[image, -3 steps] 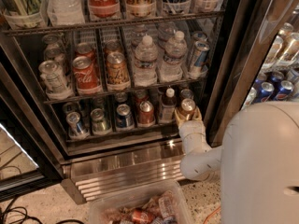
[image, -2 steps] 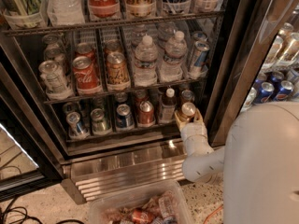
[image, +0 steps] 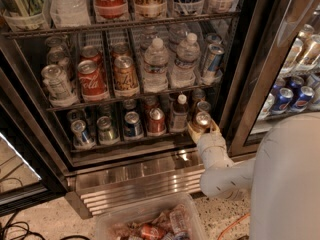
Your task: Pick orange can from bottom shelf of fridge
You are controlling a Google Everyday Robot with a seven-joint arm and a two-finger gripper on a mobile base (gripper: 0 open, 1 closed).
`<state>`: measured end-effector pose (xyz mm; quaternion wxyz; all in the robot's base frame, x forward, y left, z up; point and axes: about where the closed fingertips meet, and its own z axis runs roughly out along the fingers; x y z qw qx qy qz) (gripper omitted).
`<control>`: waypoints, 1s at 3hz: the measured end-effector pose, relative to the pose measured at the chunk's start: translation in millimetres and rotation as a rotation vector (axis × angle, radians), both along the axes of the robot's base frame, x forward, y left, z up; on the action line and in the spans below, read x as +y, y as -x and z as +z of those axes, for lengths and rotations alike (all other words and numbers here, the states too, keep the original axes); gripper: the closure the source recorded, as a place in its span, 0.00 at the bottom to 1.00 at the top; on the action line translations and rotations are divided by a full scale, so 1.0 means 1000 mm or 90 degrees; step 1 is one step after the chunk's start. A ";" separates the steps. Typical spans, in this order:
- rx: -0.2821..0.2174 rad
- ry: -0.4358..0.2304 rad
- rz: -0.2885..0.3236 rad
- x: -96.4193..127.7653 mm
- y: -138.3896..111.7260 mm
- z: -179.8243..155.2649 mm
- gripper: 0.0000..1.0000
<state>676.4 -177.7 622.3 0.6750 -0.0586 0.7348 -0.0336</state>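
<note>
Fridge: we see a tall drinks cooler with a black frame, wire racks and a ribbed steel base.
Arm: ours, white, reaching up from the lower right to the front of the lowest rack.
Neighbouring cooler: to the right; we read "Pepsi" on its blue cans.
Bin: clear plastic, on the floor below the fridge, with crumpled cans inside.
Bottom shelf: a dark wire rack lined with small silver, blue and red cans in lanes.
Middle rack: we read "Coca-Cola" on a red can; water bottles stand beside it.
Claw: at the right front edge of the bottom shelf, its tan fingers closed around the orange can.
Orange can: upright, copper-coloured with a silver top, held in the claw at the rack's front right corner; we can read no writing on it.
</note>
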 end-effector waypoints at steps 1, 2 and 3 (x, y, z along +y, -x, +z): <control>-0.008 -0.037 0.027 0.004 0.011 0.021 1.00; -0.024 -0.090 0.085 0.013 0.032 0.057 1.00; -0.024 -0.090 0.085 0.013 0.032 0.057 1.00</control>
